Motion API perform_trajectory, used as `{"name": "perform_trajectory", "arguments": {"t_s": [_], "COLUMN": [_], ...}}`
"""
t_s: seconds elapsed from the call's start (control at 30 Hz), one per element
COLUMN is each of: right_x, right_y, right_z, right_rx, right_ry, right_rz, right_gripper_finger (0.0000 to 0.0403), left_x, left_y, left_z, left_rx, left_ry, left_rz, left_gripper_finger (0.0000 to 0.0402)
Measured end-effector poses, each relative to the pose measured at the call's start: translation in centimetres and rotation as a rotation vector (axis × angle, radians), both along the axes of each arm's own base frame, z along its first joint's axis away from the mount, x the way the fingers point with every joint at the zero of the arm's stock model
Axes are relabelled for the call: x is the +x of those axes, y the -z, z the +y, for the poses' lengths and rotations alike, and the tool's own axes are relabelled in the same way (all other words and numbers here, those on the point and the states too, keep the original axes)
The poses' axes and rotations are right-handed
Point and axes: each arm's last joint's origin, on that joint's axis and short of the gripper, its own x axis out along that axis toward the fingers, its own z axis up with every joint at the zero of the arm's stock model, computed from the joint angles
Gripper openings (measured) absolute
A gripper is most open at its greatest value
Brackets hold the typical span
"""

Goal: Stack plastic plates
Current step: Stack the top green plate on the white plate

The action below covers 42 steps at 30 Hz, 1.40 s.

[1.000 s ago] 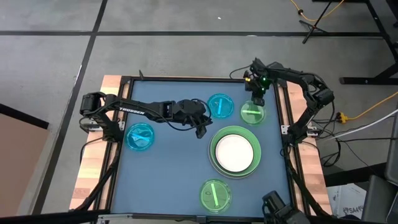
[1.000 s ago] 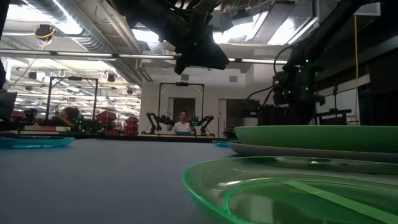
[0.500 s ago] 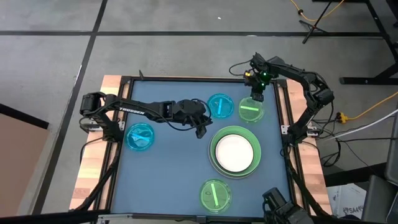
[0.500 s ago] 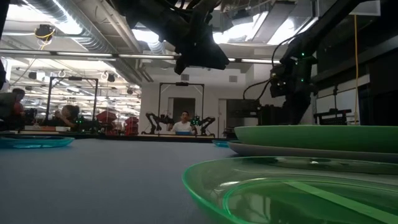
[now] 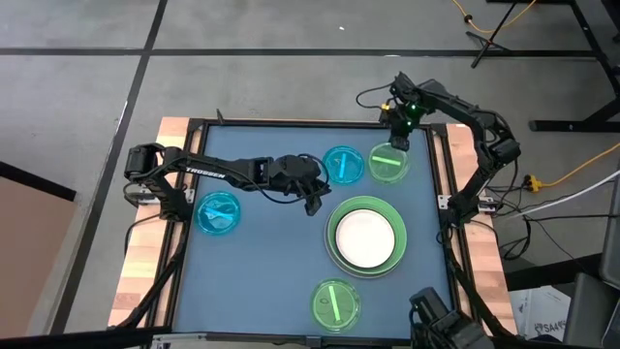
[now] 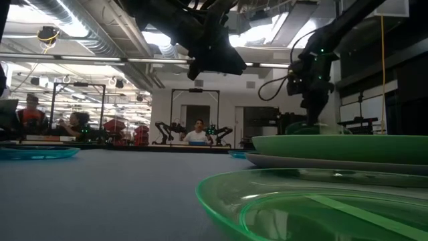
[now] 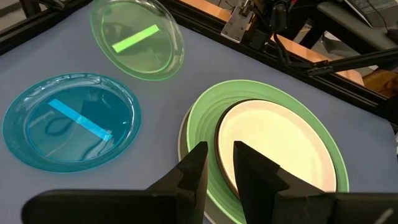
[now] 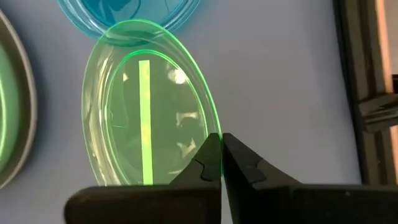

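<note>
My right gripper is at the far right of the table, shut on a small translucent green plate. Beside that plate a translucent blue plate lies flat. A stack sits right of centre, with a white plate on top of a large light green plate and a grey plate below. Another blue plate lies at the left. A second small green plate lies near the front edge. My left gripper hovers mid-table, open, with nothing between its fingers. My right gripper pinches the small green plate's rim between its two shut fingers, on the plate's side toward the table's far right corner. The fingers come from above, pointing steeply down. The plate hangs tilted, held side up; whether its low side touches the table I cannot tell.
The table's black frame runs close to the right of my right gripper. Bare blue tabletop lies open at the near left and centre. People sit far off in the room behind the table.
My right gripper has risen and drifted toward the far edge, staying shut on the small green plate. The plate's held side has come up off the table and the plate has tipped and shifted toward the far edge.
</note>
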Motion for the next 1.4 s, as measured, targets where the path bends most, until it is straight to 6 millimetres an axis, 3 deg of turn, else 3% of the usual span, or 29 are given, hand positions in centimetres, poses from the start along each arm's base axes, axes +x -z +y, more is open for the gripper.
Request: {"name": "perform_trajectory", "arguments": {"t_s": [0.53, 0.8, 1.07, 1.4], "right_x": [0.4, 1.1, 3.9, 8.1], "right_y": [-5.2, -5.9, -5.9, -5.9], "right_z": [-0.1, 0.7, 3.6, 9.1], "right_rx": [0.028, 0.121, 0.180, 0.254], "right_ry": [-0.030, -0.065, -0.192, -0.402], "right_rz": [-0.073, -0.177, -0.149, -0.121], "right_gripper_finger": [0.0000, 0.0000, 0.0000, 0.0000], "left_x": [0.0, 0.0, 0.0, -0.3], "left_y": [0.0, 0.0, 0.0, 0.5], "left_z": [0.0, 0.0, 0.0, -0.1], "left_rx": [0.000, 0.000, 0.000, -0.007], "left_ry": [0.000, 0.000, 0.000, 0.006], "left_rz": [0.000, 0.000, 0.000, 0.066], "left_gripper_finger": [0.0069, 0.0069, 0.0069, 0.0069]}}
